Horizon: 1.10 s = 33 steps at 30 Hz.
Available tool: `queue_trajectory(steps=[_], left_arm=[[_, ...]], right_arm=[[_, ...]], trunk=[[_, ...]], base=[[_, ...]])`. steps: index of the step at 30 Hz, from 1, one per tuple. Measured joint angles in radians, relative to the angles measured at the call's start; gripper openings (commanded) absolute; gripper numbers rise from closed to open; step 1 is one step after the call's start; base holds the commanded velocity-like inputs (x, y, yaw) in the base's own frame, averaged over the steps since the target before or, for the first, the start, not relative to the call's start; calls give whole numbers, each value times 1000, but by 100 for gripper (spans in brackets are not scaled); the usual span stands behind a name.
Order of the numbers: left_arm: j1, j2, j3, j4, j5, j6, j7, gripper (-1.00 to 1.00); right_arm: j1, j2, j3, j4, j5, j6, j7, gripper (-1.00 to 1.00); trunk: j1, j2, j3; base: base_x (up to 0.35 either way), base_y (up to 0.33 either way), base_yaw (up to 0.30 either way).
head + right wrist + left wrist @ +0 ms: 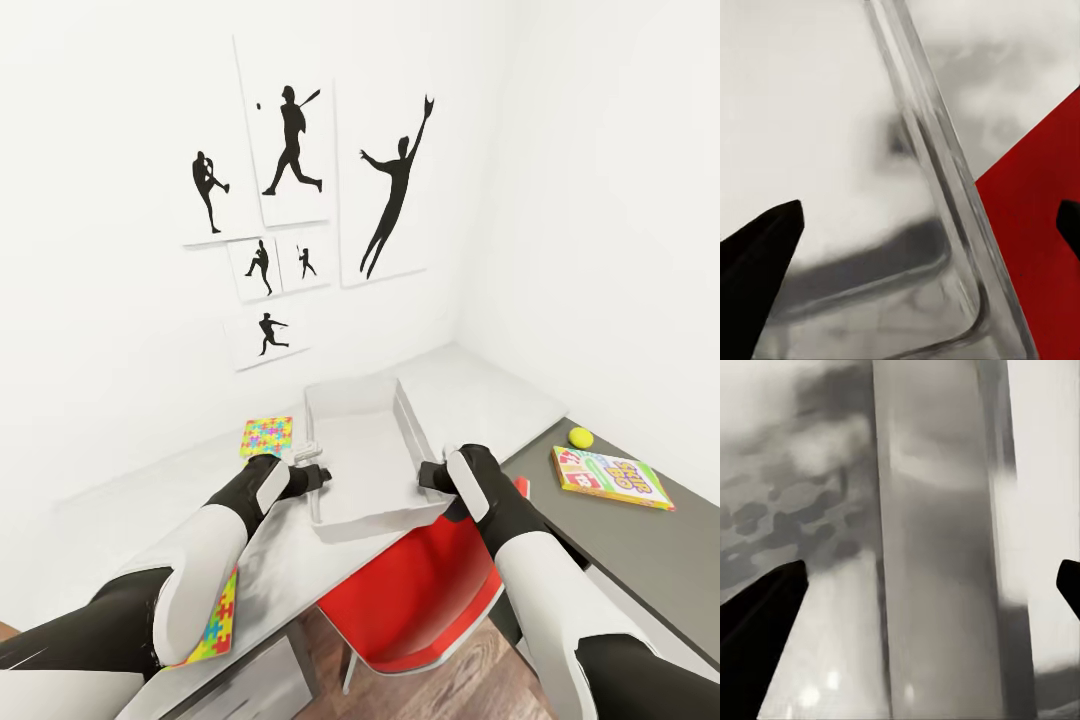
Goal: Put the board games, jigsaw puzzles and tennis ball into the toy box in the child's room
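Looking left to right, a jigsaw puzzle (267, 436) lay on the white table (110, 520) far-left of the toy box (362, 465), which looked empty. The left gripper (312, 472) and right gripper (432, 476) sat at the box's two sides, fingers spread apart around each wall, probably so both arms could shift it together. A board game (611, 477) and tennis ball (581, 437) waited on the grey table (640, 560) to the right.

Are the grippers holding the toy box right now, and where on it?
Not visibly: the left gripper and right gripper flank the toy box's long side walls near its front end, both with jaws open.
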Motion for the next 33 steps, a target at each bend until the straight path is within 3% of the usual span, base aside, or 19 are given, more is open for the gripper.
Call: queue_trajectory(steps=[18,22,28,33], left_arm=[[1,0,0,-6,-6,13,-1,100],[2,0,-3,-130,-4,131,-1,100],[13,1,-1,-492,3,384,-4,100],[34,1,2,-674,16,484,-48,100]], right_arm=[[-1,-3,-3,-4,-1,3,4,100],[2,-3,-5,-66,-2,25,5,100],[16,-4,-9,-249,-6,116,4,100],[31,-4,-9,-356,-7,171,4,100]], trunk=[[0,1,0],[0,0,0],[0,0,0],[0,0,0]], base=[[0,0,0],[0,0,0],[0,0,0],[0,0,0]])
